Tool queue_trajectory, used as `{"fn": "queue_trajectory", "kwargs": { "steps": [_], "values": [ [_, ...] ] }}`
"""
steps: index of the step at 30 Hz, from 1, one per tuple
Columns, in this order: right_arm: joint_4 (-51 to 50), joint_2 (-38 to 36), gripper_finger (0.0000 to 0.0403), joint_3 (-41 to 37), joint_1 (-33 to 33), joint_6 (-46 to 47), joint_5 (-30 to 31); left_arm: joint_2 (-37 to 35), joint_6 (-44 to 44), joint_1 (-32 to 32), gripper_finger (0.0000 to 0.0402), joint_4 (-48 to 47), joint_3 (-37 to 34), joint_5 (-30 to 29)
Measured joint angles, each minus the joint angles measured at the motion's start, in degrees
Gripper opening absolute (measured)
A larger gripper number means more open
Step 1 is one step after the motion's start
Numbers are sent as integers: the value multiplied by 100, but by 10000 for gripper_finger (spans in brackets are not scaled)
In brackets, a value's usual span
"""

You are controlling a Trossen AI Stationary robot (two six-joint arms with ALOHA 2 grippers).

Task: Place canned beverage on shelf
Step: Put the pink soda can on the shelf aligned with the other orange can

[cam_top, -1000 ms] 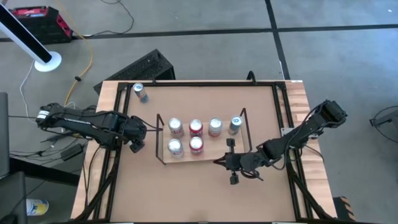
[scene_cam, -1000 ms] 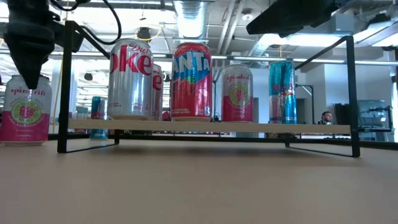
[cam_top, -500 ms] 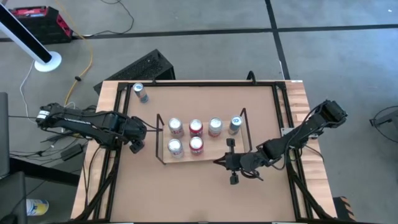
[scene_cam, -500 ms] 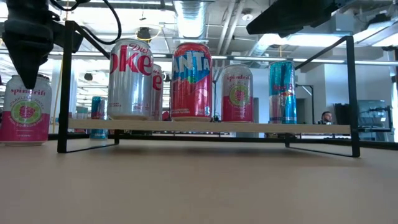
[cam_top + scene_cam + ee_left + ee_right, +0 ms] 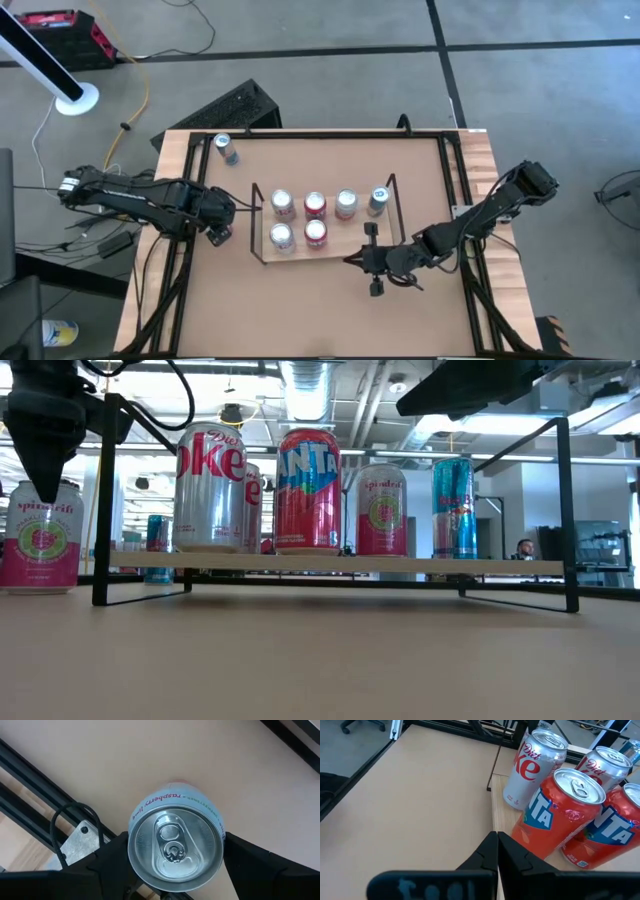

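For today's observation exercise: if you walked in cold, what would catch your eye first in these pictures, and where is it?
First, the cluster of six cans standing on the shelf at the table's middle, with the bright red Fanta can and the Diet Coke can nearest the low camera. Next, the left gripper just off the shelf's left end, poised around the top of a raspberry Spindrift can that stands on the table. The right gripper, shut and empty, waits by the shelf's front right.

The left claw (image 5: 45, 470) hides the pink can's (image 5: 38, 550) top; the right arm (image 5: 480, 385) is cropped.
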Motion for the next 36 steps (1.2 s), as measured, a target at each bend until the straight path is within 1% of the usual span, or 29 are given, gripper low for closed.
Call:
{"fn": "queue_trajectory", "kwargs": {
  "steps": [4, 10, 17, 23, 29, 33, 36],
  "values": [
    [1, 0, 27, 0, 0, 0, 0, 2, 0, 0, 259, -36, 297, -17],
    [0, 0, 27, 0, 0, 2, 0, 6, -25, 0, 259, -156, 1010, -95],
    [-22, 0, 27, 0, 2, 20, 0, 7, -267, -64, 259, -472, 1819, -94],
    [-82, 0, 27, 0, 7, 157, 0, 11, -417, -323, 259, -519, 2143, -36],
    [-138, 0, 27, -1, 7, 268, 0, 263, -387, -573, 259, -424, 2344, -86],
    [-157, 0, 27, -2, 42, 278, 2, 599, -164, -724, 259, -423, 2569, 136],
    [-166, 0, 27, -2, 85, 309, 2, 846, -102, -849, 259, -751, 2818, 257]
  ]
}}
